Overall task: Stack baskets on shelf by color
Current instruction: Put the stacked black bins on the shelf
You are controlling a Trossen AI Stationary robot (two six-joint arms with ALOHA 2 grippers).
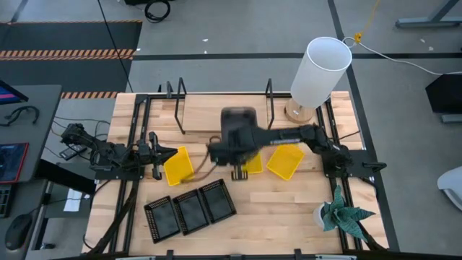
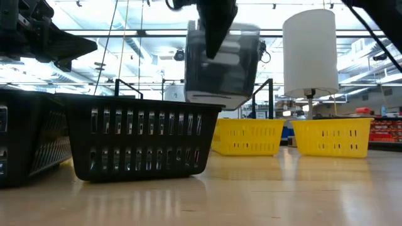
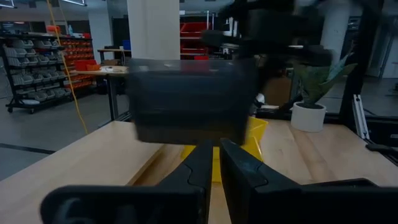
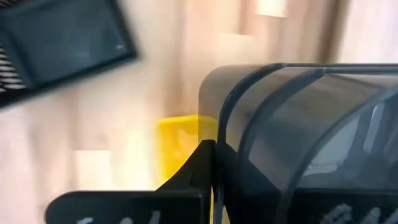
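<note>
R gripper (image 4: pixel 214 163) grips blurred grey basket (image 1: pixel 238 120).

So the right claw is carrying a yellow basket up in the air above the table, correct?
Not quite: the basket in the right claw is dark grey, not yellow. The low view shows it hanging above the table, with two yellow baskets sitting on the wood behind it.

I see bright ceiling lights glow behind the table. The grey basket (image 2: pixel 221 63) looks smeared and blurry. The tabletop (image 2: pixel 251 194) shines softly. The table in my right wrist picture is all blur.
</note>
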